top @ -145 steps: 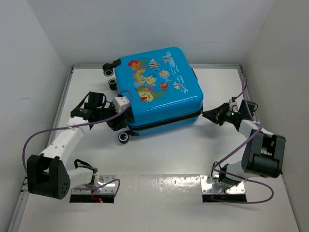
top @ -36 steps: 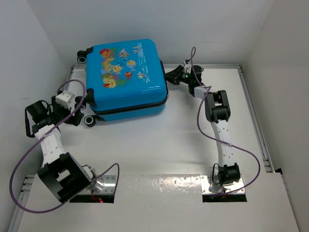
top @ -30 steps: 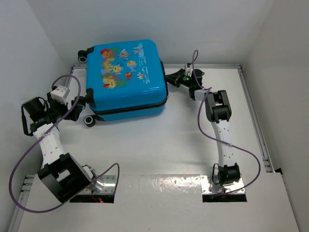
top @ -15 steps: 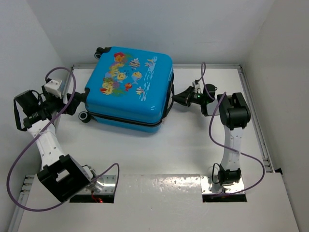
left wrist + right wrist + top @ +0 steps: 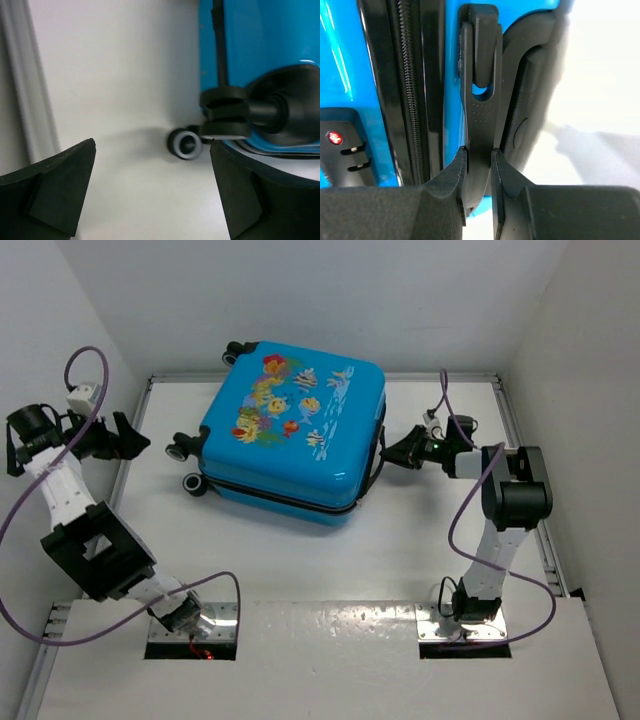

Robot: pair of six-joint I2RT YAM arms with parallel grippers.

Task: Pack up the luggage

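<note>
The right gripper (image 5: pixel 478 152) pinches the luggage (image 5: pixel 290 430) by its right-side handle (image 5: pixel 480 115), jaws narrow; the left gripper (image 5: pixel 152 150) gapes wide, well apart at left. Any tug may slip that thin hold.

The luggage (image 5: pixel 290 440) is lying flat on the table (image 5: pixel 330 560). A wheel (image 5: pixel 185 144) is sitting out ahead of the left gripper's (image 5: pixel 152 150) jaws, apart from both; the handle (image 5: pixel 480 115) is standing between the right gripper's (image 5: pixel 478 155) jaws, touching them.

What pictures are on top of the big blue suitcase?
Colourful cartoon fish on the bright-blue hard-shell suitcase, seen best in the top external view.
</note>
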